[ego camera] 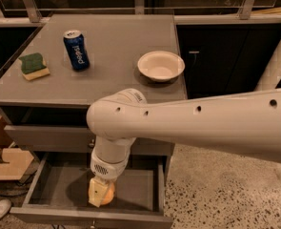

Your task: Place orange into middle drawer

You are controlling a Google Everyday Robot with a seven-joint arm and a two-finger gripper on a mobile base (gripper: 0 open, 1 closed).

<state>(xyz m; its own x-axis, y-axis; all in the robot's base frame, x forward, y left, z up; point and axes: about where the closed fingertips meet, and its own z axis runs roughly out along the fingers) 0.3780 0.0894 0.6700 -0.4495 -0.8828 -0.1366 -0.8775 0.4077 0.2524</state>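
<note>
Hanging low inside the open middle drawer (54,187), our end effector (100,195) grips the orange (109,193) close above the floor, so we judge release will be gentle. Farther back, the bench (116,37) carries a white bowl (161,66), Pepsi can (76,50), sponge (34,66).

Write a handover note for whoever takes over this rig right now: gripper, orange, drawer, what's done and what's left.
Gripper: lowered into the open middle drawer, near its front, arm reaching down from above.
Orange: right at the gripper, inside the drawer; it is still gripped.
Drawer above: slightly open.
Done: middle drawer pulled out, orange carried down into it.
Left: make sure the orange is released on the drawer floor, then lift the arm out of the drawer.
</note>
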